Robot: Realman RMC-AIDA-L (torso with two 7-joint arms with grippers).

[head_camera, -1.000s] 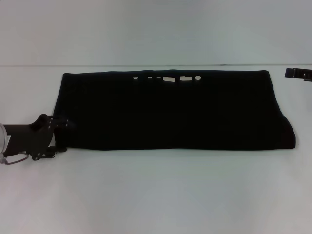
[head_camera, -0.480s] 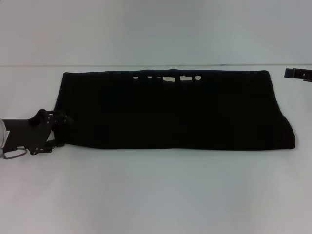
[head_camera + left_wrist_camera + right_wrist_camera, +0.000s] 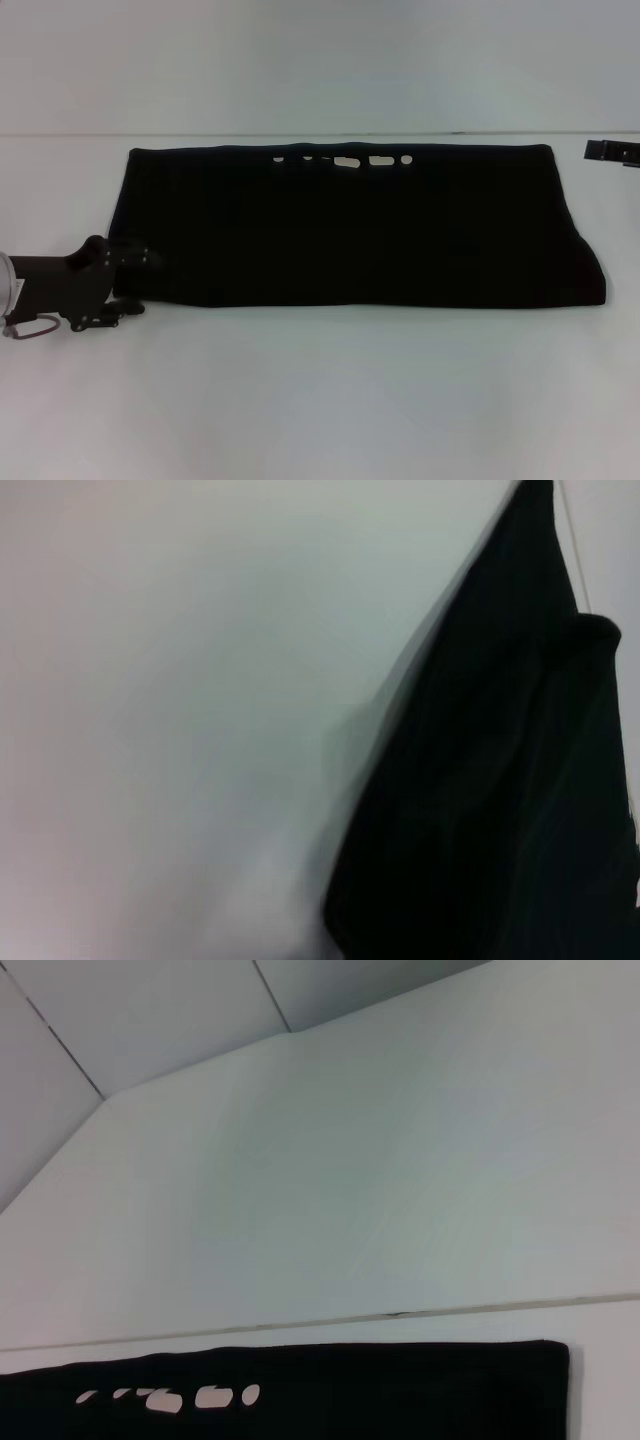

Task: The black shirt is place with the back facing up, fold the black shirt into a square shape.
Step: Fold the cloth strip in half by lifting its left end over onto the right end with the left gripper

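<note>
The black shirt (image 3: 350,230) lies flat on the white table (image 3: 320,400) as a long folded band. White lettering (image 3: 345,161) peeks out along its far edge. My left gripper (image 3: 135,283) is low at the shirt's near left corner and stands open. One finger lies over the shirt's left edge and the other sits beside the near corner. In the left wrist view the shirt (image 3: 500,810) fills one side, close up. My right gripper (image 3: 612,150) is parked at the far right, apart from the cloth. The right wrist view shows the shirt's far edge (image 3: 350,1390).
Bare white tabletop runs in front of the shirt and behind it. A seam between two tabletop sections runs just beyond the shirt's far edge. The shirt's right end (image 3: 590,280) flares out slightly toward the near side.
My left gripper pulled slightly left and away from the shirt, then came back right and nearer, onto the near left corner. The shirt and the right arm have not moved.
</note>
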